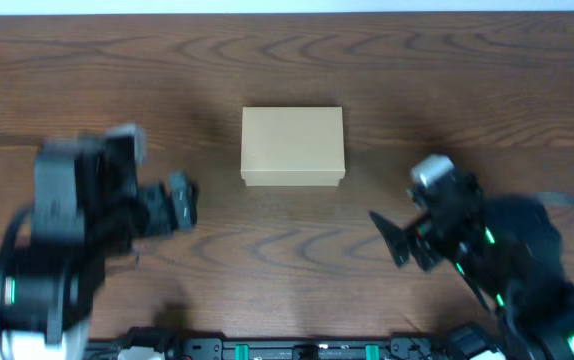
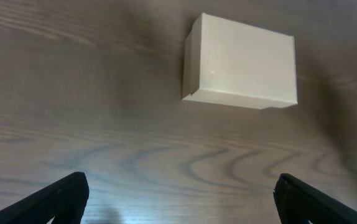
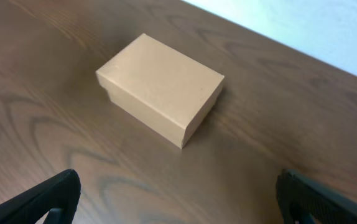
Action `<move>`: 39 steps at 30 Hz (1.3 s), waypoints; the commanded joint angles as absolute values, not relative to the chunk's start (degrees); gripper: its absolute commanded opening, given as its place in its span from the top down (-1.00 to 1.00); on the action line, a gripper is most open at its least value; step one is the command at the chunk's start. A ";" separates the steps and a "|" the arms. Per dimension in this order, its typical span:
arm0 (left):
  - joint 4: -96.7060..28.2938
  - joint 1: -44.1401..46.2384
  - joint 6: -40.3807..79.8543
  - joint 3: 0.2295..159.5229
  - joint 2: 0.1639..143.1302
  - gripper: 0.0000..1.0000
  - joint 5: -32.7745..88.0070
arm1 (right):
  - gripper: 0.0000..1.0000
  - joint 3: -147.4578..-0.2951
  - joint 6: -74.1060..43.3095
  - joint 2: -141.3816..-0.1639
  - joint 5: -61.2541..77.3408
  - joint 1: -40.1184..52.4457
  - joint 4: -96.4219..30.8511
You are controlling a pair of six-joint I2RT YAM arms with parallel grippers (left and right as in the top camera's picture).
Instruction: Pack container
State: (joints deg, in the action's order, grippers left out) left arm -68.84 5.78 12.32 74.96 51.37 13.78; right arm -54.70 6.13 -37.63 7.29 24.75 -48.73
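Observation:
The container is a plain tan cardboard box with its lid shut, standing on the wooden table in the middle. It also shows in the left wrist view and in the right wrist view. My left gripper is left of the box, apart from it, open and empty; its fingers frame bare table. My right gripper is to the right and nearer the front, open and empty, with bare table between its fingers.
The table's far edge meets a pale surface beyond it. A dark rail runs along the front edge between the arm bases.

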 commanded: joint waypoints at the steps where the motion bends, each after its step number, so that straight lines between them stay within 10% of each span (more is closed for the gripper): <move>1: -66.81 5.65 13.34 67.99 41.52 -0.91 14.66 | -0.99 -51.29 6.13 -31.42 7.99 24.18 -50.89; 13: -66.35 5.65 15.46 52.69 15.20 -0.91 14.57 | -0.99 -47.88 2.17 -20.12 7.97 24.18 -56.71; 39: -59.31 5.63 2.15 46.83 13.98 -0.91 -1.52 | -0.99 -47.88 2.17 -20.14 7.97 24.18 -56.82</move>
